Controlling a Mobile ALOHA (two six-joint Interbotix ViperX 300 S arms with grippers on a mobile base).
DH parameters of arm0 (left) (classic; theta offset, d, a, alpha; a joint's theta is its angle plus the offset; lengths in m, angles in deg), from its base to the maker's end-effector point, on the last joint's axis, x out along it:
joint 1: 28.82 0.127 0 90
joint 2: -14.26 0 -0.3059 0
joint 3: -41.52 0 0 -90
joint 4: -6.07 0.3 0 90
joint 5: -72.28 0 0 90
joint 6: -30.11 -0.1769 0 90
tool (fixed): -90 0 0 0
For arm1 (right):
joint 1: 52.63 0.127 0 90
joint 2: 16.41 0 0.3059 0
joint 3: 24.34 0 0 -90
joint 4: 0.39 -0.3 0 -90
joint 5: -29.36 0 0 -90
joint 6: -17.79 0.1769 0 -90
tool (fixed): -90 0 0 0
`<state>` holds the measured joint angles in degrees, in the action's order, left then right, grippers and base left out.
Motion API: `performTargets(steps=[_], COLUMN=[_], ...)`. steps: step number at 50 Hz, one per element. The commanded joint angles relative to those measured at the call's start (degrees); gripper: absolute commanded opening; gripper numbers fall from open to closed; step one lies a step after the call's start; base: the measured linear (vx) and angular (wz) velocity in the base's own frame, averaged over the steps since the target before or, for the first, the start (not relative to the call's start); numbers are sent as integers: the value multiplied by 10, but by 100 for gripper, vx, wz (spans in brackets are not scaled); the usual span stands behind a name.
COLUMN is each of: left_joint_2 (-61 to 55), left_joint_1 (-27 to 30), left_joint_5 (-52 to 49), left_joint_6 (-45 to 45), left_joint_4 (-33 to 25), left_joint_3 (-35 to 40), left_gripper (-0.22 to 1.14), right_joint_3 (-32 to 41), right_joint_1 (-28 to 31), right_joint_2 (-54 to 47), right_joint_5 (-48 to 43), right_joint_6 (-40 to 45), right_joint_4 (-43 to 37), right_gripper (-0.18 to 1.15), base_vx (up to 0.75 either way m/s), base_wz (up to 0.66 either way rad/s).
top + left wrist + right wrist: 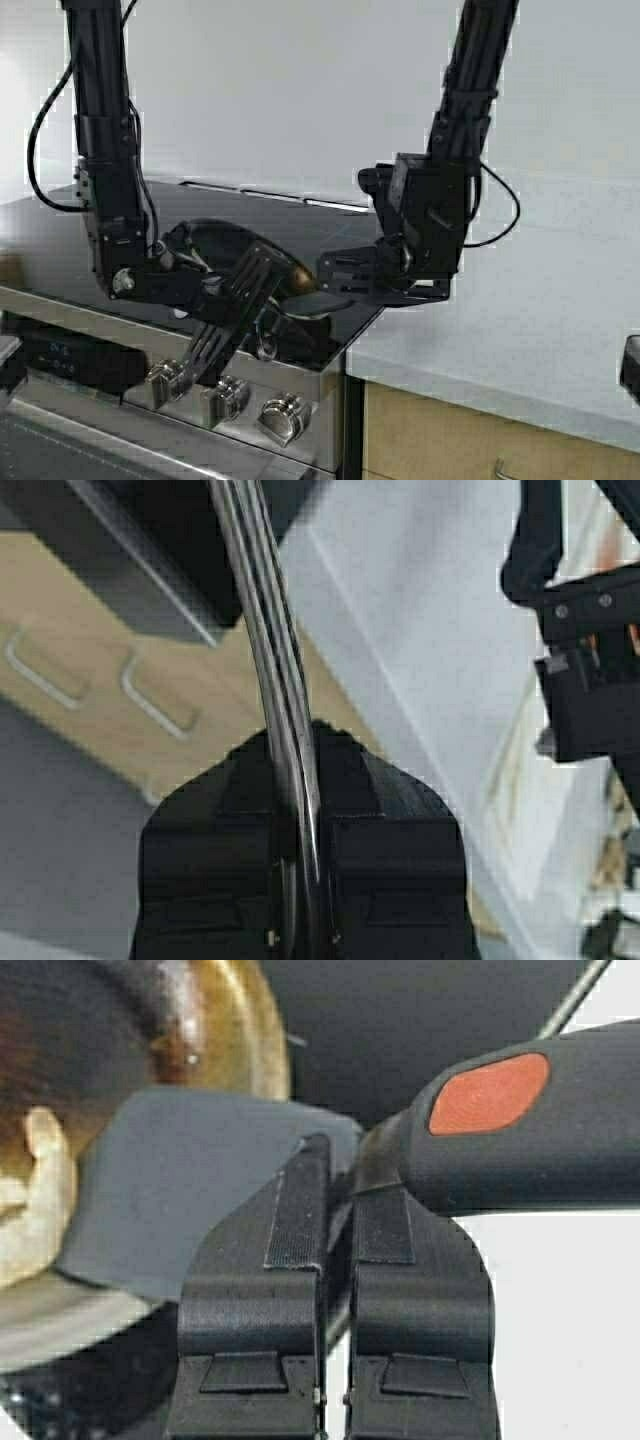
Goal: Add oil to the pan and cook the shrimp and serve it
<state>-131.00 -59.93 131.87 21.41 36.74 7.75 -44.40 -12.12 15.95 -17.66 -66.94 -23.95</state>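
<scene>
Spanning the lower left of the high view, a black-topped stove (330,345) with steel knobs (283,415) along its front meets a pale countertop (520,330) on the robot's right, with wooden cabinet fronts (440,440) below.

Over the stove's front edge the pan (245,262) is lifted and tipped steeply, its dark inside partly hidden by the arms. The left gripper (235,300) has its fingers (390,830) pressed together on the pan's thin steel handle (265,660), which runs straight up between them in the left wrist view.

The right gripper (345,275) reaches in from the counter side, its fingers (295,1220) almost touching and pinching the neck of a black spatula (190,1190) with an orange patch on its grip (490,1090). The spatula's flat blade lies against the pan's rim.

The shrimp (35,1200), pale and curled, sits inside the pan just beside the blade's edge, seen in the right wrist view.
</scene>
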Motion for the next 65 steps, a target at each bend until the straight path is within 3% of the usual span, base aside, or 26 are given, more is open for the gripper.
performTargets(steps=[1,39,65], left_joint_2=[14,11,11], left_joint_1=[-5,-4,-5], left_joint_5=[16,16,16], left_joint_6=[-4,28,28], left_joint_4=[34,71,69], left_joint_3=[25,47,45], left_gripper=[3,3,3], right_joint_3=[-9,47,78], right_joint_1=[27,26,-23], right_joint_2=[25,27,82], right_joint_5=[8,57,154], right_joint_6=[-4,21,-28], right_joint_4=[11,4,-4], right_gripper=[7,7,8], base_vx=[0,0,0], base_wz=[0,0,0])
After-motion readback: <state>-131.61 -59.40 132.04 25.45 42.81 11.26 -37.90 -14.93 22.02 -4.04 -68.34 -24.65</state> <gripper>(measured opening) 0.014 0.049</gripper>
